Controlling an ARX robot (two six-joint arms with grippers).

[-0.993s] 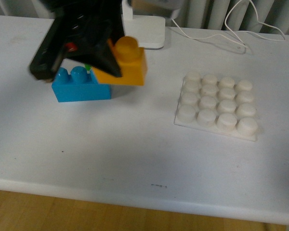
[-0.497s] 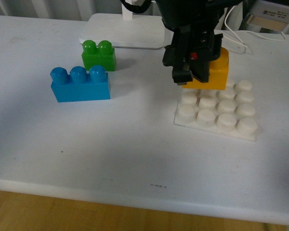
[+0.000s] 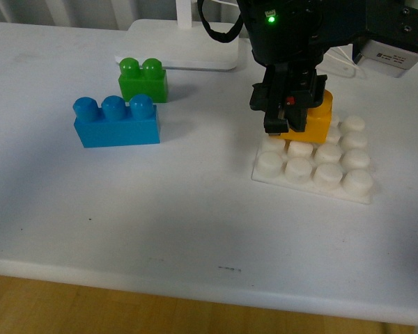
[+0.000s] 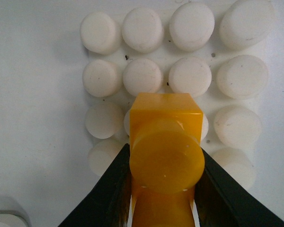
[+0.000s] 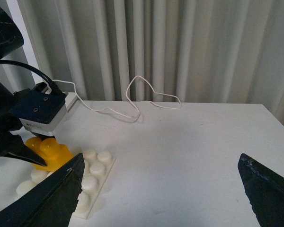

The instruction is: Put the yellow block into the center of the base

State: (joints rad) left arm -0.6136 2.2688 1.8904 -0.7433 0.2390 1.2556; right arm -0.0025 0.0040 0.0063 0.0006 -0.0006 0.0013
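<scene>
Yellow block (image 3: 317, 122), one, clamped in left fingers (image 4: 114, 189) over one base (image 3: 259, 174), right fingers (image 5: 45, 198) wide

Orange-tinged yellow block (image 3: 319, 118) in black left gripper (image 3: 285, 120). White base (image 3: 313, 161), studs in a four-by-four grid. Well apart from the base, blue brick (image 3: 116, 125) and green brick (image 3: 144, 81).

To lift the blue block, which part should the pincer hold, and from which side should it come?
From above, closing on the two long flat sides of the blue block, at the middle stud. It sits studs up, so those sides are parallel and upright; the green block stands apart behind it, probably leaving room.
</scene>
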